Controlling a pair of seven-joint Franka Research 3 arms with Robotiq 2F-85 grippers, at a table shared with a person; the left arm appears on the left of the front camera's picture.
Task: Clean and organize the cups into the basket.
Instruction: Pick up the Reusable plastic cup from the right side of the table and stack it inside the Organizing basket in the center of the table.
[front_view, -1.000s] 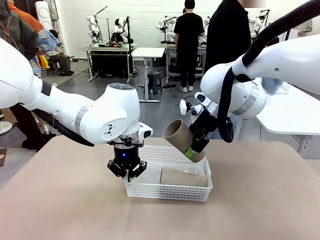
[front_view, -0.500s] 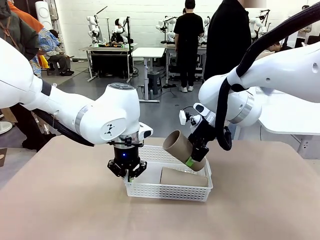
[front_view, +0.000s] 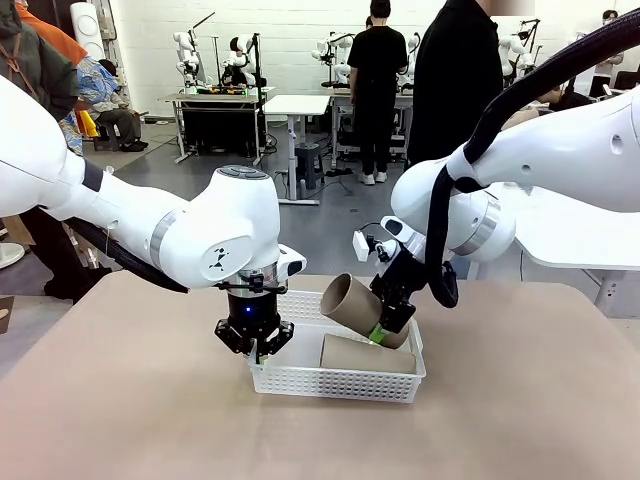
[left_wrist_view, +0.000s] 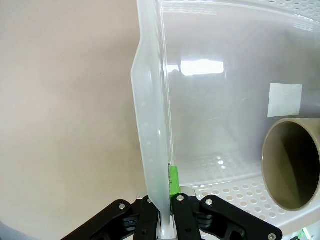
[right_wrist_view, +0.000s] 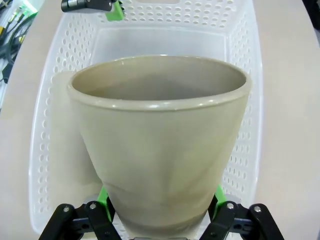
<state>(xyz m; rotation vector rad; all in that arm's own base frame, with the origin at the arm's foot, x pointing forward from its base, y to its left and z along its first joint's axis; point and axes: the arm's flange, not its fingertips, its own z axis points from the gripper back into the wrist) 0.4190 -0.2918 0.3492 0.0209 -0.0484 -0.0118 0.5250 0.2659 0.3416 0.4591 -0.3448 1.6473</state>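
The white lattice basket (front_view: 335, 385) sits mid-table. My left gripper (front_view: 258, 350) is shut on the basket's left end wall (left_wrist_view: 150, 125), pads pinching the thin plastic (left_wrist_view: 167, 220). One tan cup (front_view: 365, 353) lies on its side in the basket. A second tan cup (front_view: 352, 303) is tilted just above it, mouth up and to the left, base low near the lying cup. My right gripper (front_view: 385, 325) grips that tilted cup (right_wrist_view: 160, 135) near its base, a green pad on each side. In the left wrist view, a tan cup's open mouth (left_wrist_view: 292, 170) shows inside the basket.
The tan tabletop (front_view: 520, 420) is bare around the basket. A person in black (front_view: 455, 80) stands at the far side of the table. The basket floor (right_wrist_view: 150, 42) beyond the held cup is free, with my left gripper's fingers (right_wrist_view: 107, 7) at its far end.
My right arm has lowered the tilted tan cup leftward and down into the basket, close over the lying cup. The left gripper and basket have not moved.
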